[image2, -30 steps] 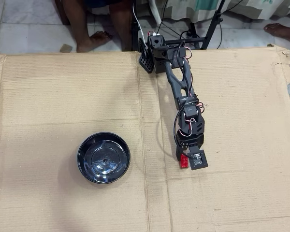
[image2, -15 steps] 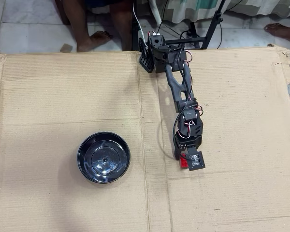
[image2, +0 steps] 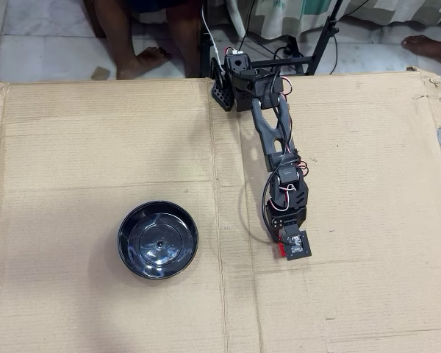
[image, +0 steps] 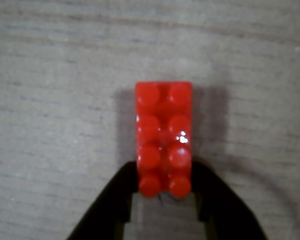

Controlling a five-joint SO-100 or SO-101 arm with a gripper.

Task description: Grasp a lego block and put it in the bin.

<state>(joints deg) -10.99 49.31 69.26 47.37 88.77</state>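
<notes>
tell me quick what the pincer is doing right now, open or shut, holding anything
Pincer: shut on the small bright red studded plastic lego block, its two black fingers pressing the block's near end from both sides in the wrist view.

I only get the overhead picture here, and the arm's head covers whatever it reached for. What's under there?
Observer: In the wrist view, a red lego block with two rows of four studs, lying on the cardboard.
Operator: Has it got hold of it?
Observer: The gripper has one dark finger on each side of the block's near end, right against it.
Operator: Is the whole brick between the fingers?
Observer: No, only the near pair of studs; the rest sticks out ahead.
Operator: Anything else near it?
Observer: Nothing in the wrist view; the black bin shows only in your overhead view.
</notes>
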